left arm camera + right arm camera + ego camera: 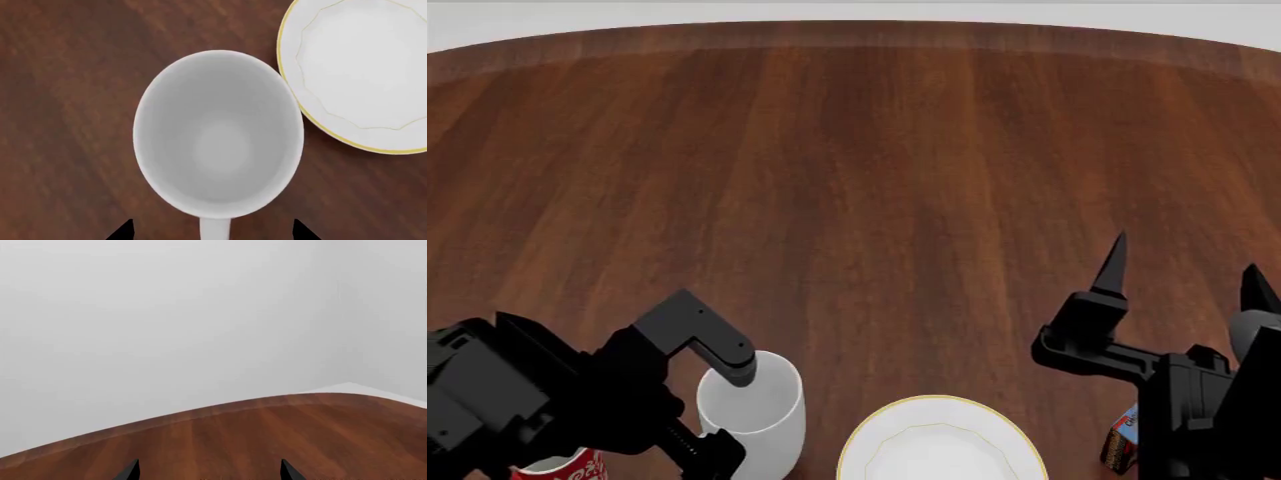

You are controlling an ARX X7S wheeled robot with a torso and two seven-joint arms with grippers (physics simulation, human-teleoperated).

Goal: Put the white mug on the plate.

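Observation:
The white mug (217,135) stands upright on the brown table, seen from above in the left wrist view, and it also shows in the head view (761,405). Its handle (215,229) lies between the two black fingertips of my left gripper (213,232), which is open with both tips well clear of the handle. In the head view the left gripper (731,418) straddles the mug's left side. The plate (360,70), white with a thin gold rim, lies just beside the mug (941,440). My right gripper (1188,268) is open, empty and raised, far right of the plate.
A red cola can (561,467) sits under the left arm at the near edge. A small colourful box (1121,440) lies by the right arm. The table's far edge (854,30) curves along the back before a pale wall.

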